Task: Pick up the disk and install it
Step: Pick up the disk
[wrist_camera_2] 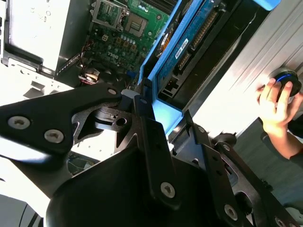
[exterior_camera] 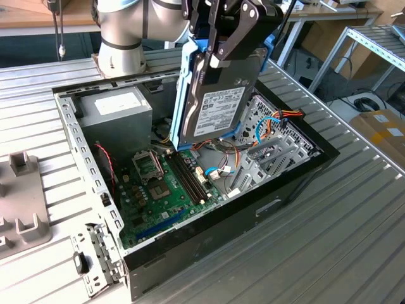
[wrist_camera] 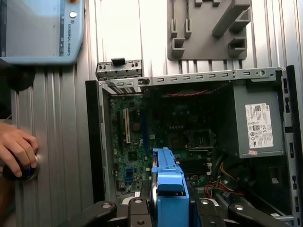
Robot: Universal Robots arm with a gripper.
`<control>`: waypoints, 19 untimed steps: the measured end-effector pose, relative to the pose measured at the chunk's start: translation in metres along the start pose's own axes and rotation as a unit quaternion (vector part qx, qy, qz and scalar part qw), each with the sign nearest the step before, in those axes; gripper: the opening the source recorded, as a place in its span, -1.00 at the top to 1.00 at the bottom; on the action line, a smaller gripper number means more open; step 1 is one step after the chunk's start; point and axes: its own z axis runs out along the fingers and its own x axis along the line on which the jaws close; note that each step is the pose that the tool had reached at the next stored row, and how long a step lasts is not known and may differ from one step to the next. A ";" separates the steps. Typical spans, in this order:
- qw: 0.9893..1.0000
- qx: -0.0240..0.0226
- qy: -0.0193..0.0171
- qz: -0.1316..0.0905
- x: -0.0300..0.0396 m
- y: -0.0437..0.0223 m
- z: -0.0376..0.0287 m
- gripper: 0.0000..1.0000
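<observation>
The disk [exterior_camera: 218, 101], black and silver with a white label and a blue carrier frame, hangs upright and tilted above the open computer case [exterior_camera: 297, 171]. My gripper [exterior_camera: 218, 57] is shut on its upper end, one black finger pressed on the labelled face. In both wrist views the blue carrier [wrist_camera_2: 189, 42] [wrist_camera: 169, 189] sticks out between the black fingers [wrist_camera_2: 147, 127], with the motherboard [wrist_camera: 137, 137] beyond it. The disk's lower edge hovers over the case interior near the cables and the metal drive cage [exterior_camera: 272, 142].
A grey power-supply box [exterior_camera: 117, 114] sits in the case's far corner. A grey fixture [exterior_camera: 22, 215] and a loose metal bracket [exterior_camera: 95, 259] lie on the slatted table. A person's hand [wrist_camera: 16, 149] rests on a round device beside the case. A pendant [wrist_camera: 42, 28] lies farther off.
</observation>
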 end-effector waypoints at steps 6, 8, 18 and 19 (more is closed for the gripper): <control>1.000 -0.001 -0.013 -0.001 0.0019 -0.0025 0.0000 0.26; 1.000 -0.001 -0.014 -0.004 0.0030 -0.0026 -0.0001 0.26; 0.999 -0.003 -0.038 -0.037 0.0042 -0.0034 0.0000 0.26; 0.999 -0.003 -0.038 -0.037 0.0043 -0.0037 0.0001 0.26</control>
